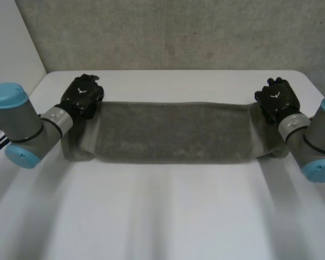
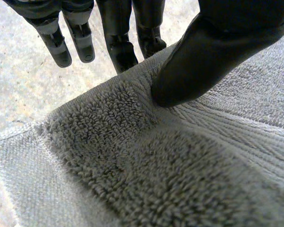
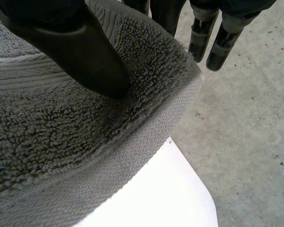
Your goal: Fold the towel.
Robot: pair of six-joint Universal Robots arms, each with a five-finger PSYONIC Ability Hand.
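a white worktop with rounded far corners spreads across the head view, smooth and bare over its whole near part. behind it stands a rough grey wall, mottled like concrete, and a plain pale panel meets that wall at the left of the head view. in the right wrist view a rounded white corner of the worktop shows against a grey speckled surface, and a grey speckled surface of the same kind appears in the left wrist view.

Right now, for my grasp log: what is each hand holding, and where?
Both hold the grey towel: the left hand pinches its far left corner, the right hand its far right corner.
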